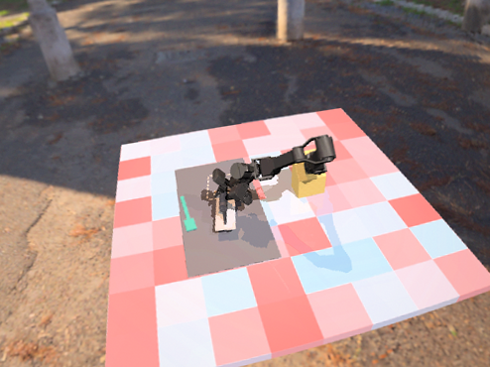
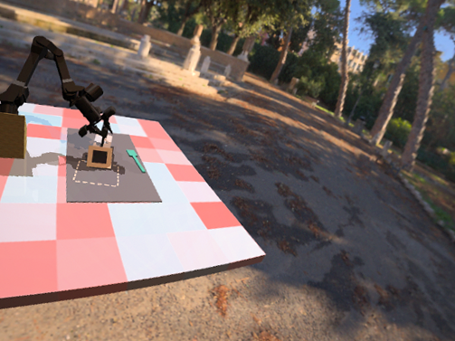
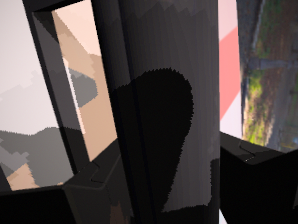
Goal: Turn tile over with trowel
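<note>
My gripper (image 1: pixel 222 198) (image 2: pixel 103 140) (image 3: pixel 160 135) is shut on a dark bar (image 3: pixel 202 115), which looks like the trowel's handle and fills the middle of the wrist view. The tile (image 2: pixel 100 157) is tilted up, its tan frame and dark square mark facing the exterior camera, directly below my fingers. A pale piece shows behind its top edge there. In the top view a tan-to-white piece lies under the gripper; I cannot tell tile from blade there. The dashed outline (image 2: pixel 84 181) is in front of the tile in the exterior view.
The grey mat (image 1: pixel 209 256) (image 2: pixel 136 191) lies on the checkered table (image 1: pixel 188 345) (image 2: pixel 80 261). A teal spatula-shaped tool (image 1: pixel 187 217) (image 2: pixel 136 160) lies on the mat to one side of the tile. The arm's base stands on a yellow block (image 1: pixel 310 185) (image 2: pixel 7 137).
</note>
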